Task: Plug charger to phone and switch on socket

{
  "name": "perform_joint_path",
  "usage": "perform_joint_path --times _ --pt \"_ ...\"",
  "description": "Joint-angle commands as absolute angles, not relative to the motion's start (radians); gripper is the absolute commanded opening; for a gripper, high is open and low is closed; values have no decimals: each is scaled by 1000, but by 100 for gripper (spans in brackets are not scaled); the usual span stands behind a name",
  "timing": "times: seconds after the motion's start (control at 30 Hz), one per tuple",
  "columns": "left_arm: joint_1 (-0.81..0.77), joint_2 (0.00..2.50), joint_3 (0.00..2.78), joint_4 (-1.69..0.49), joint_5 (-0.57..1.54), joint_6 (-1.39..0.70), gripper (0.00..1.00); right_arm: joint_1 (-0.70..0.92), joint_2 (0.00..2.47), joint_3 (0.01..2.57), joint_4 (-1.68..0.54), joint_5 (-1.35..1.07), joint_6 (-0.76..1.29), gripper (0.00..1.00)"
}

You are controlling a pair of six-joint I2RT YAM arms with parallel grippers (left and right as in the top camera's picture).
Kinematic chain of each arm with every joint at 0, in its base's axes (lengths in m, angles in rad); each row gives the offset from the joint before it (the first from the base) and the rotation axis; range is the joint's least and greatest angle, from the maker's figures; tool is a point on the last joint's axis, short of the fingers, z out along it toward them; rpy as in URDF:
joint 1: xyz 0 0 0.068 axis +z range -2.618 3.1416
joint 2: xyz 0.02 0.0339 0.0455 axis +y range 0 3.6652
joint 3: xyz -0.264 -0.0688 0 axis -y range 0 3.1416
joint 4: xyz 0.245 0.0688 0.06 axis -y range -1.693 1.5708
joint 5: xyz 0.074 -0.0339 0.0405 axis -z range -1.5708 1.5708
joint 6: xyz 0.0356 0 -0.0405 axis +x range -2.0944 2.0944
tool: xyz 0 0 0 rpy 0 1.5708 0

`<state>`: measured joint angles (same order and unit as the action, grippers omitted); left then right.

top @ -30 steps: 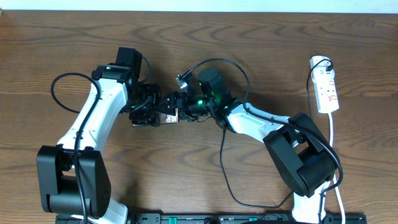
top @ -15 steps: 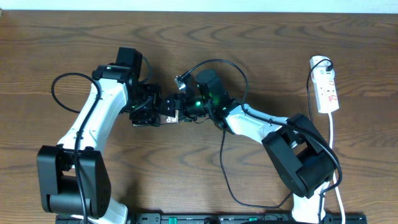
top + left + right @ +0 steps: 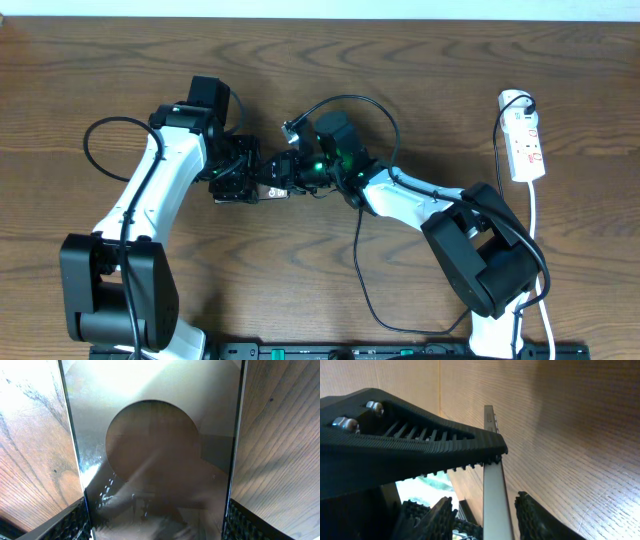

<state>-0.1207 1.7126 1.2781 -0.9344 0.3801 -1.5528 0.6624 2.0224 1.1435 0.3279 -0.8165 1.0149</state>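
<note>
Phone (image 3: 155, 450) pinched in your left end effector (image 3: 157, 522); right end effector (image 3: 487, 517) straddles its thin edge.
Right jaws stand spread, with gaps on both sides. Close squarely on the flat faces and leave the port end free. Dark wood-grain desk (image 3: 120, 60). Socket (image 3: 526, 145) lies well right of both. Charger not told from robot cables.

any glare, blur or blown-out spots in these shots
Left wrist view: strong glare washes out the top of the phone, with reflections lower down its glossy face. Right wrist view: the ribbed black finger sits dark in the foreground, with a blown-out bright patch under it. Overhead view: even light, sharp.
</note>
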Motion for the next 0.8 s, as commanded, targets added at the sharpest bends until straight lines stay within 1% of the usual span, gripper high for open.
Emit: perform_joint_path --times 0.0,0.13,0.27,0.5,0.77 --pt "-124 1678 1313 -938 393 -1569 7 672 2021 1147 329 -817 1009 38" --pt "-124 1678 1313 -938 393 -1569 7 676 2021 1147 329 -813 1009 38" --pt "-124 1678 1313 -938 393 -1568 7 676 2021 1147 329 -813 1009 32" --pt "-125 1678 1313 -938 393 -1568 7 678 2021 1147 329 -810 1009 30" --pt "-125 1678 1313 -938 393 -1568 8 683 2021 1147 328 -798 1009 24"
